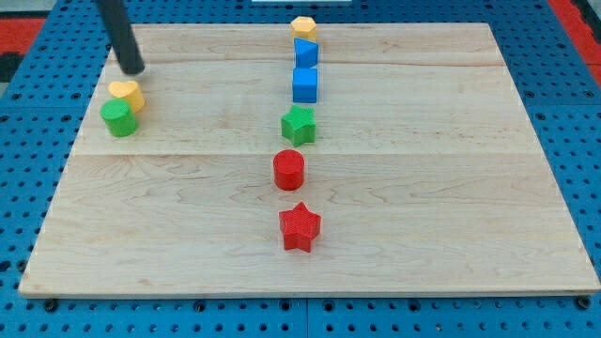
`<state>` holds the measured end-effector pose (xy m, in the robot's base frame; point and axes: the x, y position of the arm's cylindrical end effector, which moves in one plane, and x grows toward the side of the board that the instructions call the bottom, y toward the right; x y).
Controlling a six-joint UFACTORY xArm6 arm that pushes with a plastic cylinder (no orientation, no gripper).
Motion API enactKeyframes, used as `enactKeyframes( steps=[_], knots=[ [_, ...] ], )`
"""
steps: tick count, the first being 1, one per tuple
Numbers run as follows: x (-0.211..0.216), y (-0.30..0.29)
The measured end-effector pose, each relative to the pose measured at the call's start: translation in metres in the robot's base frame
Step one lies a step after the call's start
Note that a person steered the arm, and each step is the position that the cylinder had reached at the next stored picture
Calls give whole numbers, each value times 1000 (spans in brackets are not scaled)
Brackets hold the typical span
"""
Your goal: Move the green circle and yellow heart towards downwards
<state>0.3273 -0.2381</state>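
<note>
Near the view's upper left corner of the bench (188, 235), the yellow heart (125, 92) and the green circle (119, 117) sit touching, the heart at the upper side of the circle. Below them, toward the view's bottom, the wood is bare, so nothing stands in the way there. Well apart, down the middle of the board, runs a column of six other blocks: a yellow hexagon-like block (303, 26) at the top edge, then a blue block (306, 52) whose shape is hard to make out, a blue cube (305, 84) touching it, a green star (299, 124), a red cylinder (289, 170) and a red star (300, 227) nearest the view's bottom.

The end effector is a bare dark rod with nothing to open or shut, and it holds nothing. It leans in from the view's top left, and my tip (133, 70) is moving fast at or just over the board just above the yellow heart, slightly toward the view's right of it, close by but apparently not touching.

The rod's upper part is cut off by the top edge of the view, so the arm itself is unseen. A blue perforated surface (563, 113) surrounds the board.
</note>
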Motion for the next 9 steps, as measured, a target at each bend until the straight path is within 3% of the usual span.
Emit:
enactKeyframes(
  steps=[2, 5, 7, 8, 9],
  knots=[
    [80, -5],
    [89, -19],
    [90, -67],
    [100, -64],
    [153, 4]
  ],
)
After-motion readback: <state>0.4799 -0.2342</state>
